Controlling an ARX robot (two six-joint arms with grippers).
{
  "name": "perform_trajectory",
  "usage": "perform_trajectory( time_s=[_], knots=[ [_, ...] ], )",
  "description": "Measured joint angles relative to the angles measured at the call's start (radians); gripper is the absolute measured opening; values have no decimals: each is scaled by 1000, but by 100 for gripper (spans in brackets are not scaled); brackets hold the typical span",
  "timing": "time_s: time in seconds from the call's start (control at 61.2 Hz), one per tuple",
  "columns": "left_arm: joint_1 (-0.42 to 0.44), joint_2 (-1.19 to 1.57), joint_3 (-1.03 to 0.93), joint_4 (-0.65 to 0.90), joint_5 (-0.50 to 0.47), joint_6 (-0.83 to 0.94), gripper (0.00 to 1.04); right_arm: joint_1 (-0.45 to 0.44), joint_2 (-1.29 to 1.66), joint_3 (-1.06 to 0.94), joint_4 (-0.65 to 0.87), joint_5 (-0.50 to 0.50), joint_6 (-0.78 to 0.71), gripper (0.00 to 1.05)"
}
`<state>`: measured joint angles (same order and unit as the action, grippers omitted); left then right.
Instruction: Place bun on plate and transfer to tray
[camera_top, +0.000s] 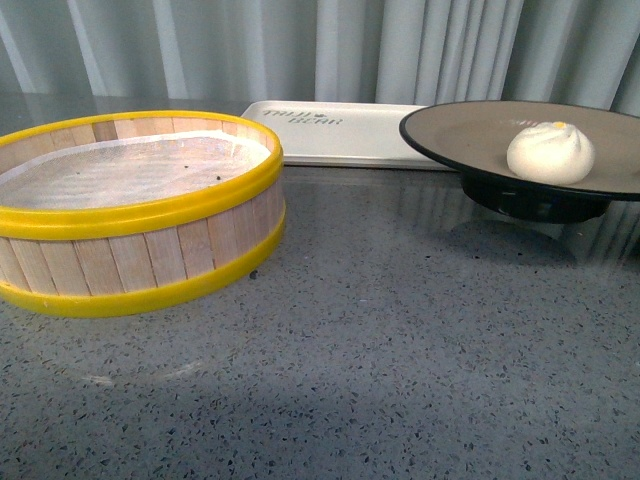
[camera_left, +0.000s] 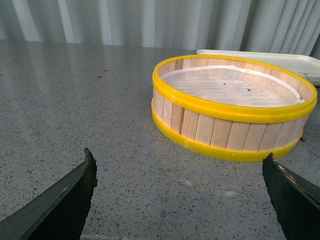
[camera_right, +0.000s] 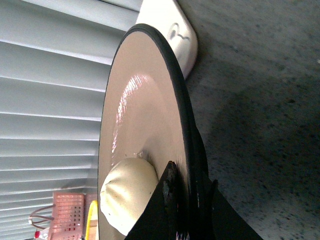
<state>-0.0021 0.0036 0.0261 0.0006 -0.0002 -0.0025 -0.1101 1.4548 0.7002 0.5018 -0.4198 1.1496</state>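
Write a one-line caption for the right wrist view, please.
Right gripper pinching the rim of the plate, with the bun on it and the tray beyond.

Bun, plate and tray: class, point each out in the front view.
bun (camera_top: 550, 152), front view, middle of its white side.
plate (camera_top: 468, 128), front view, bare brown-grey inside.
tray (camera_top: 370, 137), front view, bare cream surface.
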Motion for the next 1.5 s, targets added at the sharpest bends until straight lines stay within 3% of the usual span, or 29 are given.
perform_trajectory(
  time_s=[0.196,0.408,0.588,1.062,1.503],
  knots=[
    [0,0,0,0,0,0,98,-31,-8,56,45,-4,18,3],
    [0,0,0,0,0,0,98,-61,167,279,-4,-1,31,3],
    [0,0,0,0,0,0,98,-35,414,593,-143,11,39,3],
    [0,0,0,0,0,0,98,63,787,1165,-435,-2,15,3],
    [0,0,0,0,0,0,98,67,895,1318,-562,5,-30,3]
  ],
)
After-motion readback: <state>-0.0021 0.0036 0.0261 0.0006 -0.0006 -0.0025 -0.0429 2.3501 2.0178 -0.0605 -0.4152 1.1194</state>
